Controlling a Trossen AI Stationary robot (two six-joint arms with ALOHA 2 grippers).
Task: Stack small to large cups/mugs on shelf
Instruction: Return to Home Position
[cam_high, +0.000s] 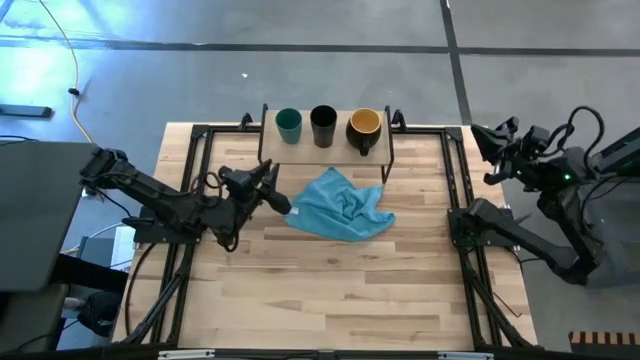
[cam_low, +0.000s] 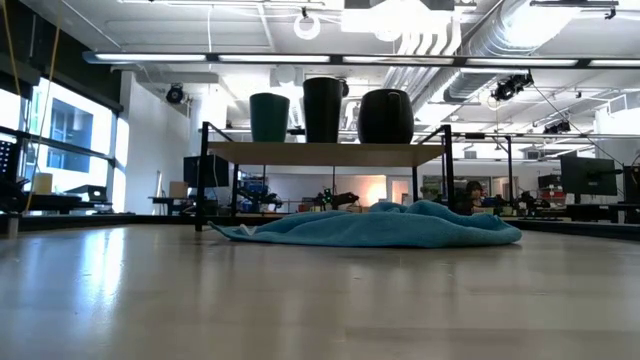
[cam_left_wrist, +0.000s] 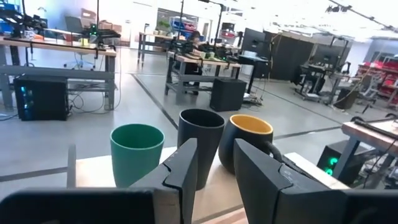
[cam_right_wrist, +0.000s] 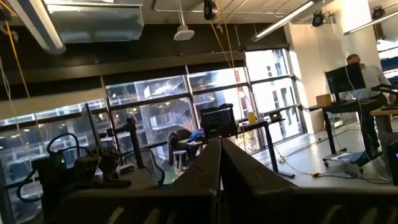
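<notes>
**Mia:** Where are the cups?

**Ben:** All three are on the shelf (cam_high: 310, 153), at the far side of the table (cam_high: 330, 295). They stand in a row, side by side. None sits inside another. First the teal cup (cam_high: 289, 125), then the black cup (cam_high: 323, 125), then the dark mug (cam_high: 364, 130) with yellow inside.

**Mia:** Are they hard to hold?

**Ben:** I think they are hard and smooth, so they could slip. They might chip if they fall. The teal cup looks the lightest and the mug looks the heaviest.

**Mia:** Where would you grab one?

**Ben:** At the rim, with one finger inside and one outside. For the mug, I would pick the side away from the handle.

**Mia:** What is the left arm doing?

**Ben:** It reaches out over the table. The left gripper (cam_high: 281, 199) is in front of the shelf, near the blue cloth (cam_high: 340, 208), and it points at the cups. There is a small gap between its fingers, and nothing is in it.

**Mia:** And the right arm?

**Ben:** It is folded up at the right side, well away from the cups. The right gripper (cam_right_wrist: 220, 147) is up high. Its fingers are pressed together and hold nothing.
</notes>
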